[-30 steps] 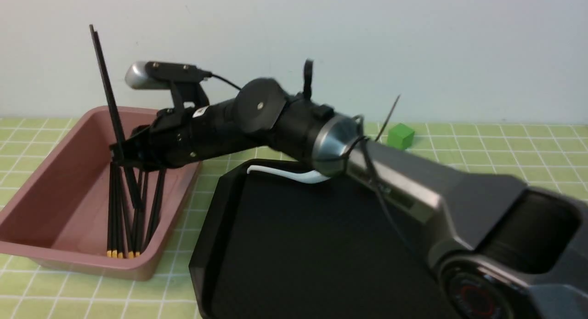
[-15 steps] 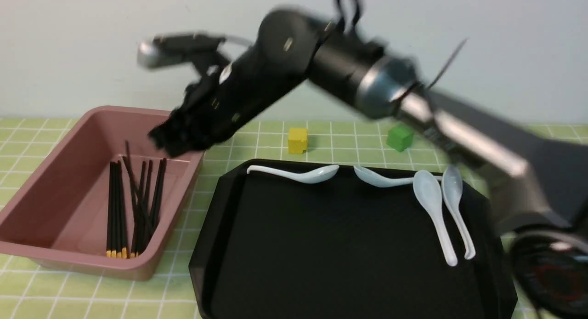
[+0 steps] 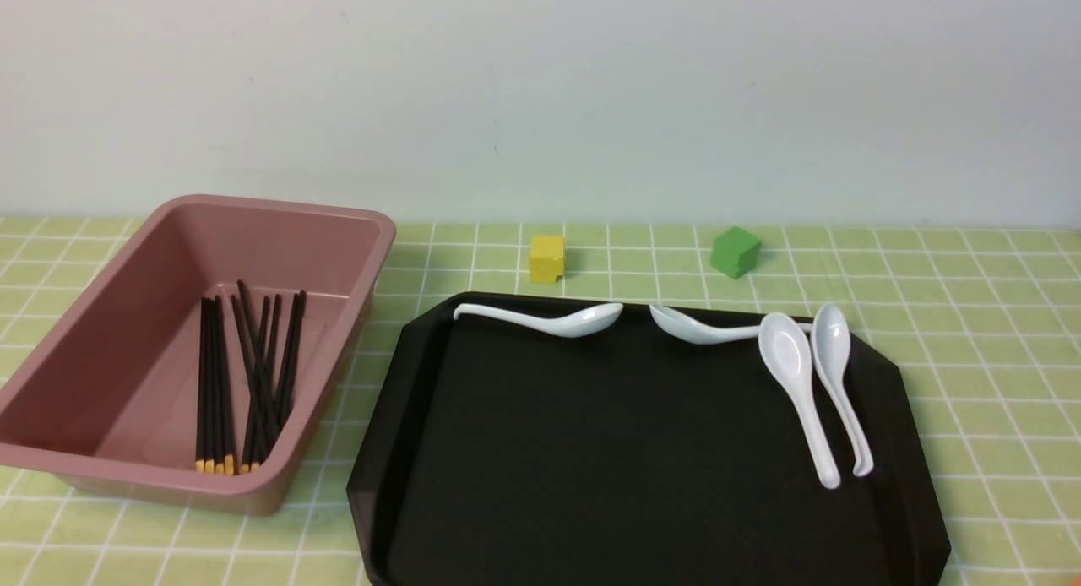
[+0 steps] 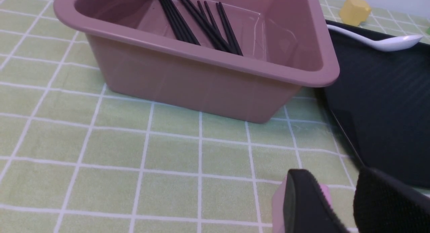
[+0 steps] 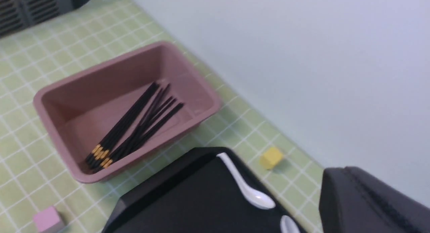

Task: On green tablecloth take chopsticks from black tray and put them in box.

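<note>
Several black chopsticks (image 3: 245, 375) lie in the pink box (image 3: 279, 208) at the left of the green tablecloth (image 3: 971, 316). None shows on the black tray (image 3: 591, 451). Neither arm is in the front view. In the left wrist view my left gripper (image 4: 341, 206) is open and empty, low over the cloth in front of the box (image 4: 201, 82) with the chopsticks (image 4: 198, 21). In the right wrist view my right gripper (image 5: 349, 172) is one dark mass with no gap. It is high above the tray (image 5: 188, 199), away from the box (image 5: 127, 56) and the chopsticks (image 5: 134, 125).
Several white spoons (image 3: 794, 383) lie along the tray's far and right sides. A yellow cube (image 3: 546, 258) and a green cube (image 3: 735, 252) sit behind the tray. A pink cube (image 4: 277, 206) sits on the cloth beside my left gripper's fingers.
My right arm stood over the box with a chopstick upright in its gripper. It let go, lifted and drew back out of the front view. The chopstick now lies in the box.
</note>
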